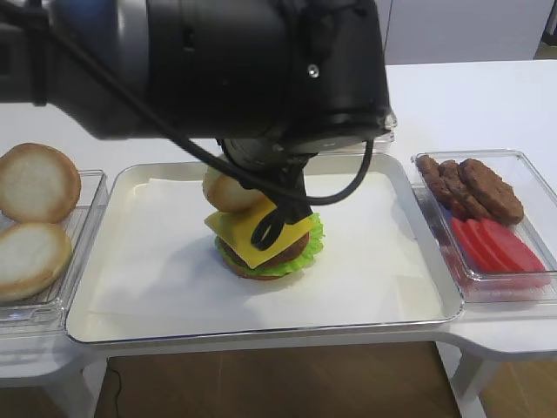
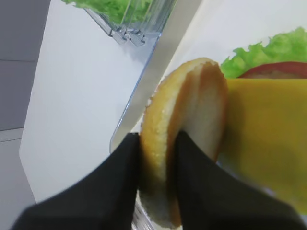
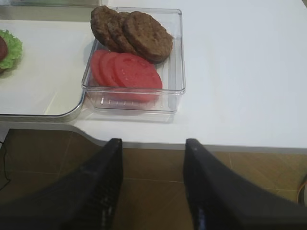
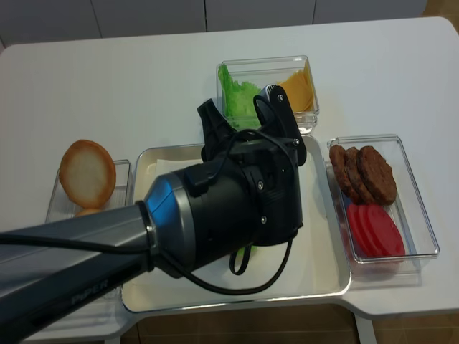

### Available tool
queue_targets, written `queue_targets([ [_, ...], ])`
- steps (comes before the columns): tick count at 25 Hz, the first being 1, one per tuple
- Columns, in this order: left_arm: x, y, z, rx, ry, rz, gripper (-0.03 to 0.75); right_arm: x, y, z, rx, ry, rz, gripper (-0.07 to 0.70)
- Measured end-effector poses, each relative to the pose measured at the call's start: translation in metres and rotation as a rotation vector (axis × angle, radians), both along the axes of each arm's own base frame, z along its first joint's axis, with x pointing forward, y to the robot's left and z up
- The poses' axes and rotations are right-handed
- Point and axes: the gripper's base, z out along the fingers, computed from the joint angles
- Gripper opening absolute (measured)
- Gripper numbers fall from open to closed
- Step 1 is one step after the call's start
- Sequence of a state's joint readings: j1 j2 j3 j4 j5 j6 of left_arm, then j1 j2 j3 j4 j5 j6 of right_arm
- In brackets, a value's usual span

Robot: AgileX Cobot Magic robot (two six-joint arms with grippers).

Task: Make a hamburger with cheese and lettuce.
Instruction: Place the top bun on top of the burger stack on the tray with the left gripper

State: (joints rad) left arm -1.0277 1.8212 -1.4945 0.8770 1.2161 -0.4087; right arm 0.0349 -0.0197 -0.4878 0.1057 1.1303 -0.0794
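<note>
Our left gripper [image 2: 158, 158] pinches a bun top [image 2: 184, 139] (on edge) at the cheese's [image 1: 258, 233] ten o'clock; right gripper [image 3: 152, 158] gapes.

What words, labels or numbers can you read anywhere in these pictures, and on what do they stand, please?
"PIPER": pale letters along the left arm, low in the realsense overhead view, partly blurred.
Nothing else is legible: the trays, the food and the table carry no readable text.
</note>
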Motion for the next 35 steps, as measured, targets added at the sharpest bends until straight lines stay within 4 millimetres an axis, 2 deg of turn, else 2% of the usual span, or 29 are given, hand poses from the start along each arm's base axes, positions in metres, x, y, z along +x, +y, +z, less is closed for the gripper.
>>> queue_targets([
  [13, -0.0032, -0.0029, -0.0009, -0.001, 0.005, -0.009, 0.165, 0.0000, 0.0000, 0.0000, 0.000, 0.000, 0.000, 0.321],
  [35, -0.0049, -0.0033, -0.0028, -0.017, 0.031, -0.002, 0.269, 0.0000, 0.0000, 0.0000, 0.000, 0.000, 0.000, 0.321],
])
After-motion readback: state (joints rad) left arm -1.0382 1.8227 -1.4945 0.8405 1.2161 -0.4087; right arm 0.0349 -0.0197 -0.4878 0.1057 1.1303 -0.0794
